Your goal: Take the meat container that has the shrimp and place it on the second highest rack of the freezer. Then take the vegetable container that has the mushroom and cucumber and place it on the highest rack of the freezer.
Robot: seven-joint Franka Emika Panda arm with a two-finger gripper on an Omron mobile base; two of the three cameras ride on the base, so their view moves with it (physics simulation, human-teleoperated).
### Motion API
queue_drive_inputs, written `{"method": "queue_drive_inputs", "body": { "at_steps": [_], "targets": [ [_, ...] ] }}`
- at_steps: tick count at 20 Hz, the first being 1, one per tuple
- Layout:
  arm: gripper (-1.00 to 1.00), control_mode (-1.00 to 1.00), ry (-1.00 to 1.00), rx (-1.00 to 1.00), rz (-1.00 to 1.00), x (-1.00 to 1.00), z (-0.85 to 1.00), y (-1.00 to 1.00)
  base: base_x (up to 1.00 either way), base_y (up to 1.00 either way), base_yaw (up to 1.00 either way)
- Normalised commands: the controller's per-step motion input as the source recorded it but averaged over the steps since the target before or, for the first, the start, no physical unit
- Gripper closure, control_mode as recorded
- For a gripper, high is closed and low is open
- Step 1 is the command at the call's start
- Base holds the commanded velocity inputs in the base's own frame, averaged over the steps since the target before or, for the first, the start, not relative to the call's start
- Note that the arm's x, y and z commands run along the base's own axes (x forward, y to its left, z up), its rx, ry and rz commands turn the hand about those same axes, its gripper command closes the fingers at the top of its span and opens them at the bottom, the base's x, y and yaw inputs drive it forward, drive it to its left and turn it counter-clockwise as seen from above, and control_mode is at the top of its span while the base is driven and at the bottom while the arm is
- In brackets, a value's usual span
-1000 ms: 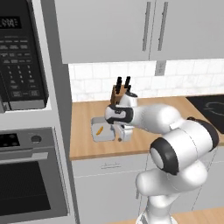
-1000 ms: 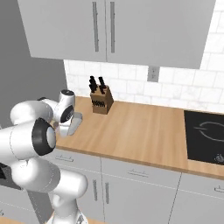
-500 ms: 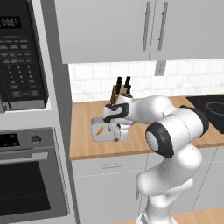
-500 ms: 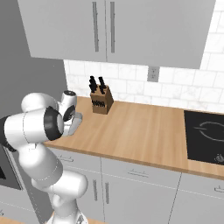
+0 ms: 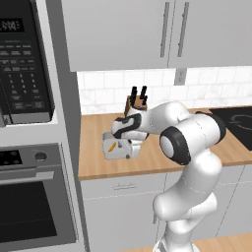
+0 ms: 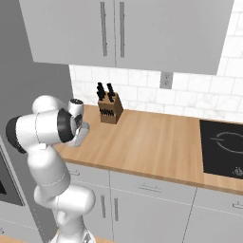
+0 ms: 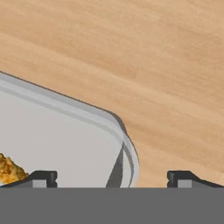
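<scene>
The meat container [image 5: 114, 148], a pale shallow box with an orange shrimp [image 5: 112, 146] inside, sits at the left end of the wooden counter [image 5: 98, 165]. My gripper [image 5: 131, 143] hangs right over its right side, open. In the hand view the gripper [image 7: 112, 177] straddles the container's rounded corner rim [image 7: 127, 144], one fingertip [image 7: 41, 177] over the inside near the shrimp [image 7: 8, 169] and the other over bare counter [image 7: 153, 65]. Nothing is gripped. From the right base view the hand [image 6: 80, 132] is partly hidden behind the arm. The vegetable container and the freezer are out of view.
A knife block [image 5: 138, 101] [image 6: 109, 109] stands at the back wall just behind the hand. A black cooktop [image 6: 225, 147] lies to the right. A microwave [image 5: 22, 64] and oven [image 5: 34, 197] fill the tall unit on the left. Wall cabinets [image 6: 118, 28] hang overhead.
The arm's elbow has swung left and the hand has settled closer over the container's right side. The container has stayed in place and the jaws have stayed open.
</scene>
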Motion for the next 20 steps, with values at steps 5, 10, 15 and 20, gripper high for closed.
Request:
{"method": "queue_drive_inputs", "body": {
  "at_steps": [5,10,15,20],
  "targets": [
    [1.0,-1.0,0.0,0.0,0.0,0.07,-0.26,0.01,0.0,0.0,0.0],
    [1.0,-1.0,0.0,0.0,-0.01,0.0,-0.02,0.02,0.0,0.0,0.0],
    [1.0,-1.0,0.0,-0.01,-0.01,0.0,0.0,0.04,0.0,0.0,0.0],
    [1.0,-1.0,0.0,0.0,0.01,-0.41,0.57,-0.07,0.0,0.0,0.0]
  ]
}}
